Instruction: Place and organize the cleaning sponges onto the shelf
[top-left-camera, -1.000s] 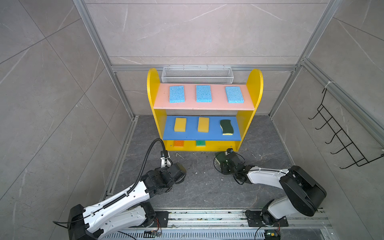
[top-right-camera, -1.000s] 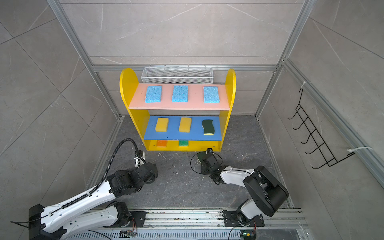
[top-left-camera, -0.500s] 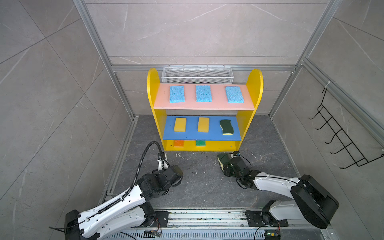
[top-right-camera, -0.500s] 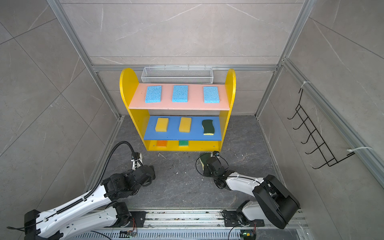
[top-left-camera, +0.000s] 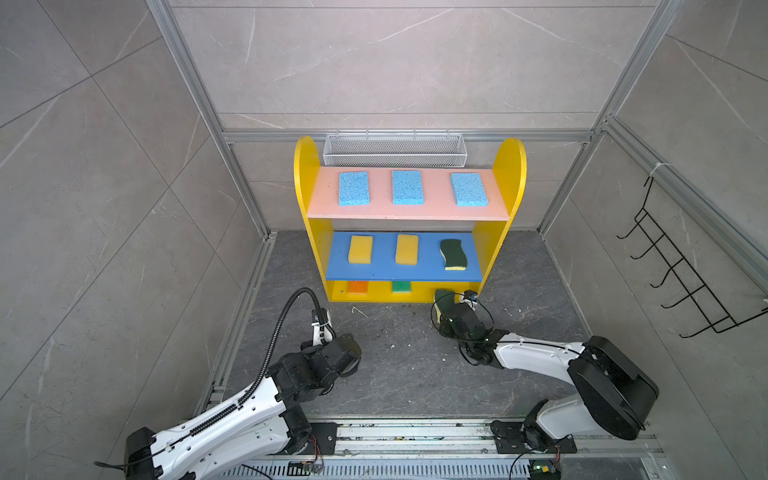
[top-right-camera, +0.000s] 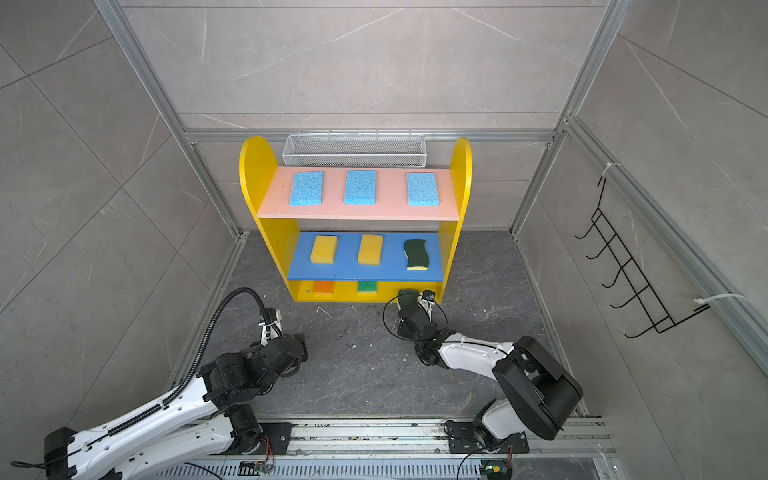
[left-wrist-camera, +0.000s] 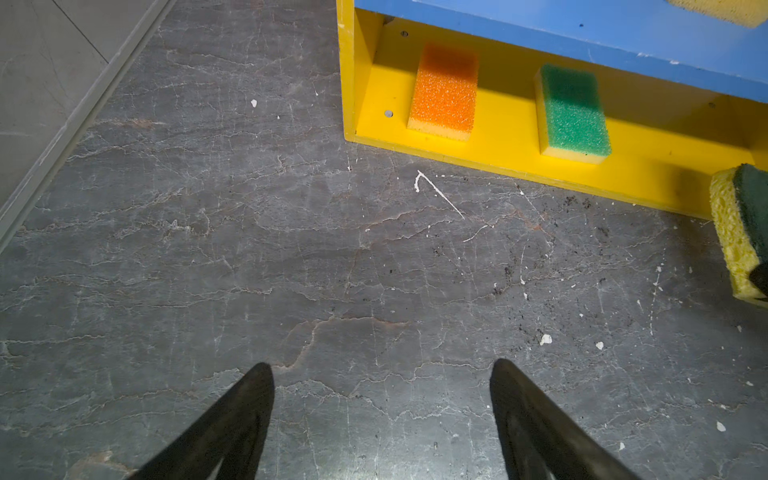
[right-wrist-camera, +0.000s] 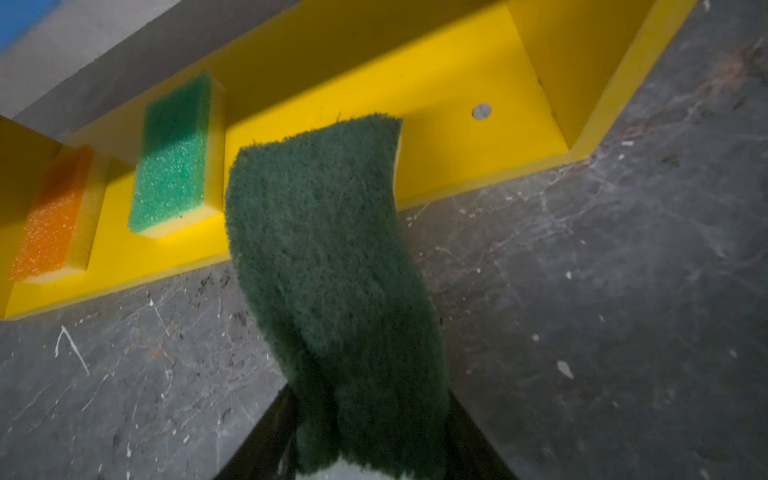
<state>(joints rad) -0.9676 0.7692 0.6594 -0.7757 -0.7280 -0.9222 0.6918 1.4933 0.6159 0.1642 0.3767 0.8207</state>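
The shelf (top-left-camera: 305, 174) (top-right-camera: 251, 174) stands at the back. Three light blue sponges (top-left-camera: 407, 187) lie on its pink board. Two yellow sponges (top-left-camera: 360, 249) and a dark green wavy sponge (top-left-camera: 453, 253) lie on the blue board. An orange sponge (left-wrist-camera: 444, 91) and a bright green sponge (left-wrist-camera: 573, 108) sit on the yellow bottom. My right gripper (right-wrist-camera: 370, 409) is shut on a second dark green wavy sponge (right-wrist-camera: 328, 249) (top-left-camera: 442, 297), whose far end hangs over the bottom tier's front edge near its right end. My left gripper (left-wrist-camera: 382, 370) hovers open over bare floor, holding nothing.
A white wire-mesh basket (top-left-camera: 392, 149) hangs behind the shelf top. A black wire hook rack (top-left-camera: 681, 270) is on the right wall. Metal frame posts (top-left-camera: 245, 183) flank the shelf. Pale crumbs speckle the dark stone floor (top-left-camera: 399, 353).
My right gripper has lifted the dark green sponge a little at the shelf's bottom tier. The left arm has drawn back slightly from the shelf.
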